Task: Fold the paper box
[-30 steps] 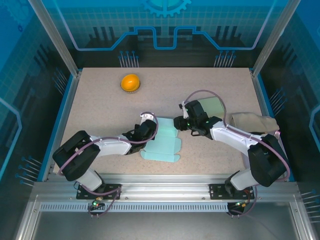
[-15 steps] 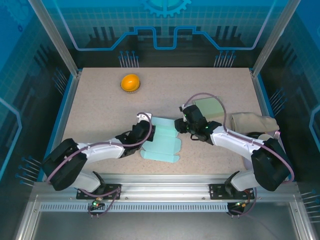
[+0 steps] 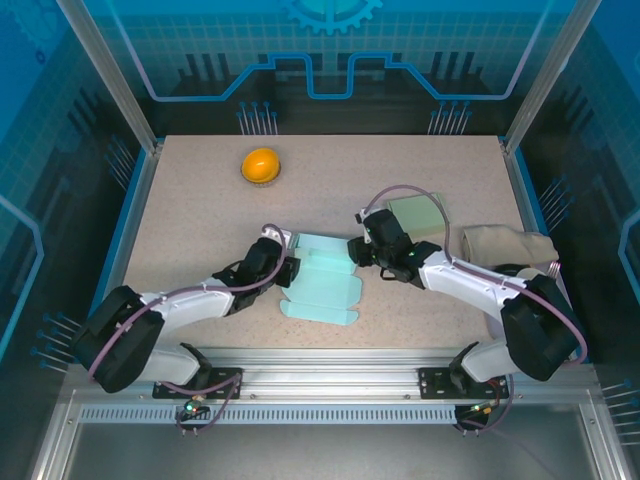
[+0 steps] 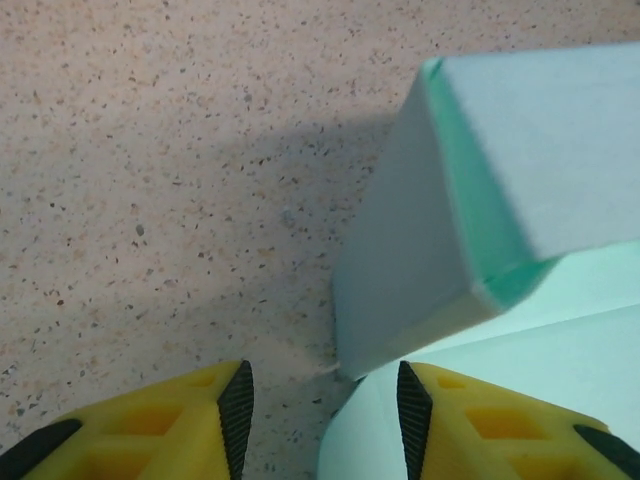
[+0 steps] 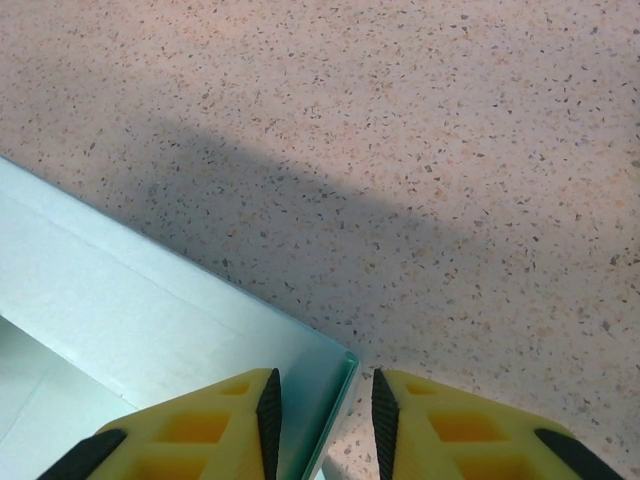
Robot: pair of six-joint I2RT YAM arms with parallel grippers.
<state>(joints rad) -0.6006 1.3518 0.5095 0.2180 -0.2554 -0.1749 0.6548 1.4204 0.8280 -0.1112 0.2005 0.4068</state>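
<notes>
My left gripper has opened and drawn back leftward; its fingers stand apart just short of the paper box's raised left flap. My right gripper stays at the far right corner, narrowly straddling the wall; whether it pinches, I cannot tell; the box still lies mid-table, near the front.

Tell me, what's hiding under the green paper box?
Just the speckled table shows around the paper box. One flap stands up, with bare table beside it. Whatever lies beneath the flat sheet is covered, so I can't tell.
</notes>
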